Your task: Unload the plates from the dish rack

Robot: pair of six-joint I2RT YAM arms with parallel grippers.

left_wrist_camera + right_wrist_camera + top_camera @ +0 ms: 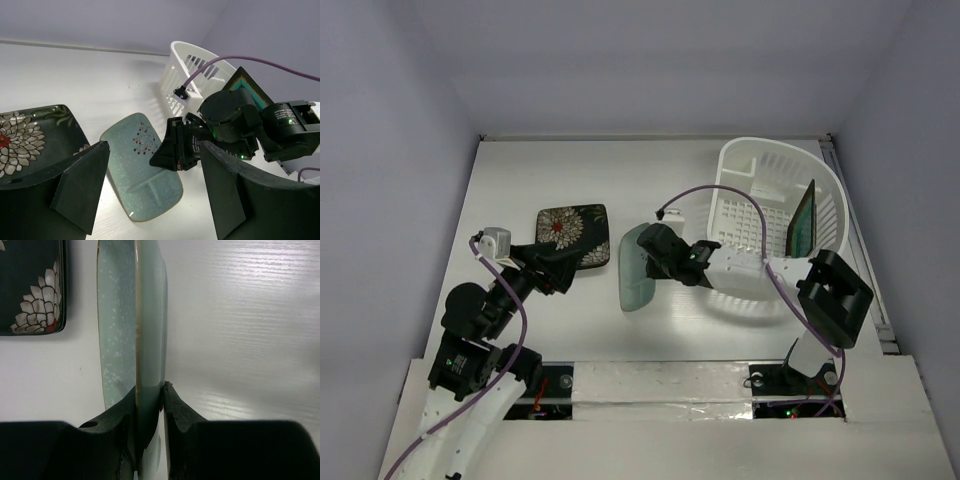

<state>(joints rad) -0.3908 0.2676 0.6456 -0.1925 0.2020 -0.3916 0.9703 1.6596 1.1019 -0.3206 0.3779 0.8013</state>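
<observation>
Top external view: the rack (775, 215) is seen at the upper right of the bench (520, 180). The teal plate (804, 222) is stood upright on edge inside the rack, toward its right side in the frame. The black plate (572, 234) is laid flat on the bench, left of centre and well apart from the rack. The mint plate (636, 268) is found at centre frame, outside the rack, between the black plate and the rack, tilted up on a long edge. Whether its lower edge touches the bench cannot be told.

Right hand (658, 252): closed narrowly on the rim of the mint plate. In the right wrist view both fingers (120, 415) are pressed against opposite faces of the plate, which is seen edge-on running up the frame. A corner of the black plate is seen at upper left.

Left hand (565, 262): held wide open with nothing gripped, at the near edge of the black plate. In the left wrist view that plate is seen at lower left, beside the left-frame finger, and the mint plate lies in the gap beyond.
</observation>
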